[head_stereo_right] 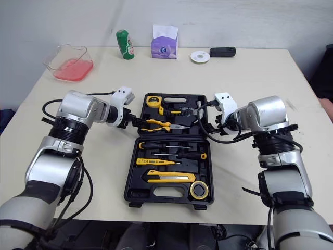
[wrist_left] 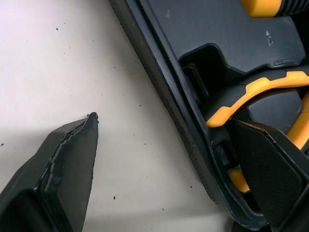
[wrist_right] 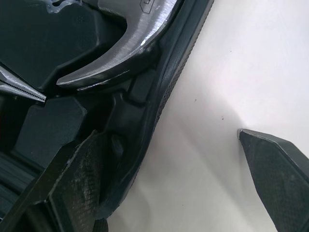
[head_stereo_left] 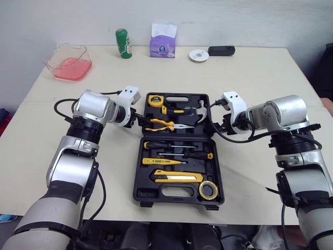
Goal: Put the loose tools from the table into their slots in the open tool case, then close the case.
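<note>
The black tool case (head_stereo_left: 171,194) lies open in the middle of the table, its lid half on the far side. In it sit a yellow tape measure (head_stereo_left: 155,100), pliers (head_stereo_left: 164,125), a hammer (head_stereo_left: 200,112), screwdrivers (head_stereo_left: 171,147), a utility knife (head_stereo_left: 177,177) and a tape roll (head_stereo_left: 208,189). My left gripper (head_stereo_left: 139,121) is open and straddles the lid half's left rim (wrist_left: 164,92), one finger (wrist_left: 270,164) inside beside the pliers handle (wrist_left: 251,92). My right gripper (head_stereo_left: 218,124) is open across the right rim (wrist_right: 169,82), below the hammer head (wrist_right: 120,53).
Along the table's far edge stand a clear container with pink contents (head_stereo_left: 68,62), a green can (head_stereo_left: 123,44), a purple tissue box (head_stereo_left: 163,40), a white disc (head_stereo_left: 199,55) and a black device (head_stereo_left: 221,50). Bare tabletop lies on both sides of the case.
</note>
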